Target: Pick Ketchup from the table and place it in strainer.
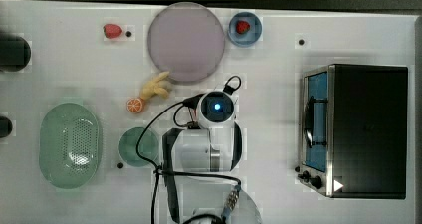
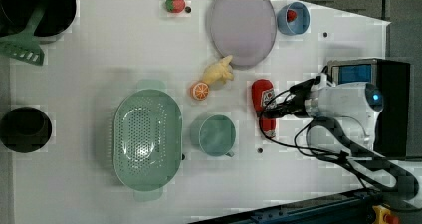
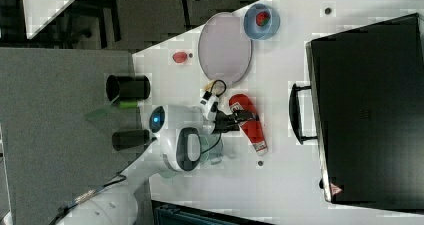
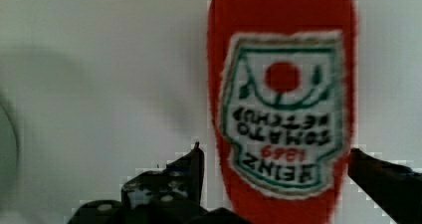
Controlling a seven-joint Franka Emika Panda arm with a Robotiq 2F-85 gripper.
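End effector open, straddling ketchup

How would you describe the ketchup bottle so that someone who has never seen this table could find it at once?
Start at the black oven on the left view's right. Between it and the teal bowl lies the ketchup bottle, flat on the white table. It alone is a long red bottle with a white label.

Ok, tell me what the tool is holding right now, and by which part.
Nothing is held. The tool is open, its fingers on either side of the ketchup bottle near its label, not closed on it. The bottle lies on the table.
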